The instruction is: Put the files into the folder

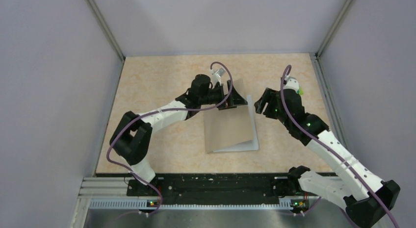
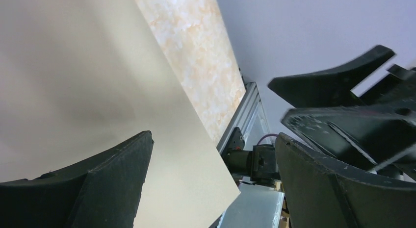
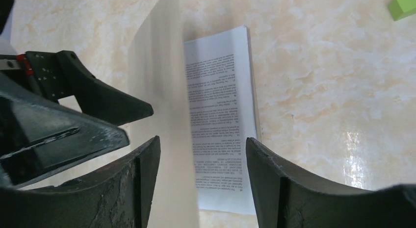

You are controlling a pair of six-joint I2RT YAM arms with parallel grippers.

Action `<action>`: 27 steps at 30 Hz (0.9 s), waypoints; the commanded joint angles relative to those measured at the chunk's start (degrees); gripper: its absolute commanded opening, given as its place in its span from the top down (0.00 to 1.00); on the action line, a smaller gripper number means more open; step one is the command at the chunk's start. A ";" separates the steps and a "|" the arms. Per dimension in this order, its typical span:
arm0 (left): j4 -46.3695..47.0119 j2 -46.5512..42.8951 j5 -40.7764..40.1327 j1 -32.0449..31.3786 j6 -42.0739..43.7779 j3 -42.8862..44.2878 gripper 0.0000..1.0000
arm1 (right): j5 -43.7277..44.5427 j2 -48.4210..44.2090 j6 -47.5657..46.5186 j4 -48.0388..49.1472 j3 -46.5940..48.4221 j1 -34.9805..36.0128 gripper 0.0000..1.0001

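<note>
The tan folder (image 1: pixel 225 127) lies mid-table with its cover raised at a slant. The white printed files (image 1: pixel 245 146) show under it along its right and near edges. My left gripper (image 1: pixel 230 98) is at the cover's far edge, jaws wide open. In the left wrist view the cover (image 2: pixel 98 90) fills the left side, and its corner reaches between the fingers of the left gripper (image 2: pixel 213 139), unclamped. My right gripper (image 1: pixel 260 106) hovers just right of the folder, open and holding nothing. In the right wrist view, the files (image 3: pixel 221 115) and the blurred cover (image 3: pixel 157 90) lie beyond the right gripper (image 3: pixel 203 142).
A small green block (image 3: pixel 402 5) sits on the table to the right of the files, and also shows beside the right wrist (image 1: pixel 299 90). Grey walls close in the table on three sides. The two grippers are close together over the folder's far end.
</note>
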 commanded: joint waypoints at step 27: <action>-40.97 -17.67 -40.02 1.91 20.54 -1.72 0.01 | -3.74 18.71 -2.45 11.00 -0.07 -0.47 0.03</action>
